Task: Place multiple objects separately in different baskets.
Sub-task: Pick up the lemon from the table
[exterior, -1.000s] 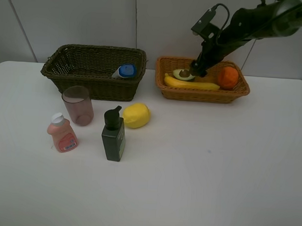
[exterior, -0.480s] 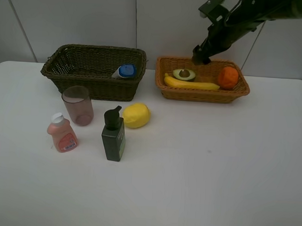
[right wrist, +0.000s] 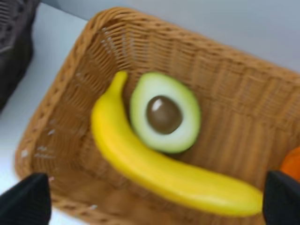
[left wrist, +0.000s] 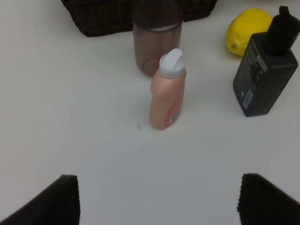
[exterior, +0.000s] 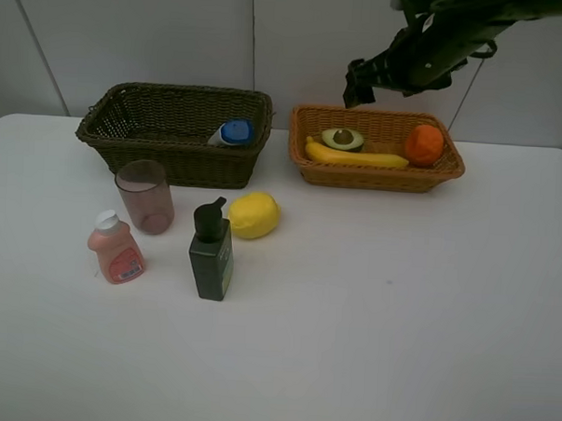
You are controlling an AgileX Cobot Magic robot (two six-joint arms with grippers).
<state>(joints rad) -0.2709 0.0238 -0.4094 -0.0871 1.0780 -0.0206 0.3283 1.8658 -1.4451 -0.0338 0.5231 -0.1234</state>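
Looks like a robot lab rig to me, not somebody's home: bare white table (exterior: 406, 346), plain grey panel wall (exterior: 149, 32) right behind it, black robot arm (exterior: 457, 32) hanging overhead (the lemon (exterior: 254, 215) and pump bottle (exterior: 211, 256) sit out like staged test props, basically).

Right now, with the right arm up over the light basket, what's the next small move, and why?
Probably bring the right gripper, open and empty above the light basket, down toward the banana and avocado. The banana, halved avocado and orange lie in that basket. The lemon is the only fruit on the table, beside the dark green pump bottle.
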